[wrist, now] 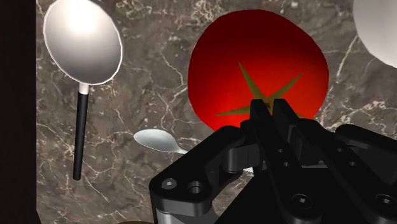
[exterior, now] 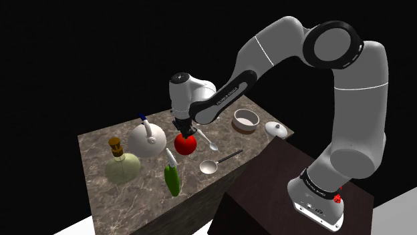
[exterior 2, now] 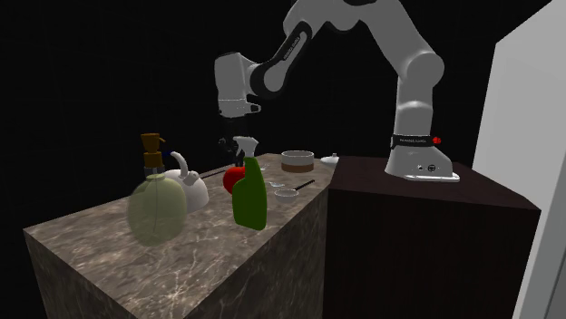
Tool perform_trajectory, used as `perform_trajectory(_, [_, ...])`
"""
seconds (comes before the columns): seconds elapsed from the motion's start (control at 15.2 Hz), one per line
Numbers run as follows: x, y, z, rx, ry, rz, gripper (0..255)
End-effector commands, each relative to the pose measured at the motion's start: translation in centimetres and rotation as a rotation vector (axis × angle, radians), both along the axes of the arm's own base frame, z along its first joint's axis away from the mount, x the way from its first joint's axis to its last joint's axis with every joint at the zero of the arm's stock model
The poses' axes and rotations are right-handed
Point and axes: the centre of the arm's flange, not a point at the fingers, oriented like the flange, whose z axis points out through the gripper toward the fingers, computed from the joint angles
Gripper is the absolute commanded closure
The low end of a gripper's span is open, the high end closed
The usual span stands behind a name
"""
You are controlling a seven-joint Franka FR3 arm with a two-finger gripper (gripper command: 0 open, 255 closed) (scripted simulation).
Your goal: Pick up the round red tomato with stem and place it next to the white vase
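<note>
Hand [wrist: 272, 108]: fingers closed on the tomato's stem [wrist: 253, 87], holding it.
Tomato [wrist: 254, 51]: grasped by its stem, still on marbled worktop [wrist: 159, 83].

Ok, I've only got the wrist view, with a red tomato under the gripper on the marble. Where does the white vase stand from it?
Observer: In the shoulder view the white vase stands close beside the tomato, on that view's left.
Operator: Anything else close by?
Observer: A green spray bottle stands lower in the shoulder view than the tomato, toward the table's near edge.
Operator: And past the vase?
Observer: A pale green round bottle with a brown cap stands further to the shoulder view's left.
</note>
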Motion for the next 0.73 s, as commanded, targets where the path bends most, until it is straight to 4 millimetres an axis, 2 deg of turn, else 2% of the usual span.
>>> perform_trajectory(0.0, [-0.1, 0.0, 1.1, 0.000, 0.000, 0.000, 255])
perform_trajectory(0.66, [-0.1, 0.0, 6.4, 0.000, 0.000, 0.000, 255])
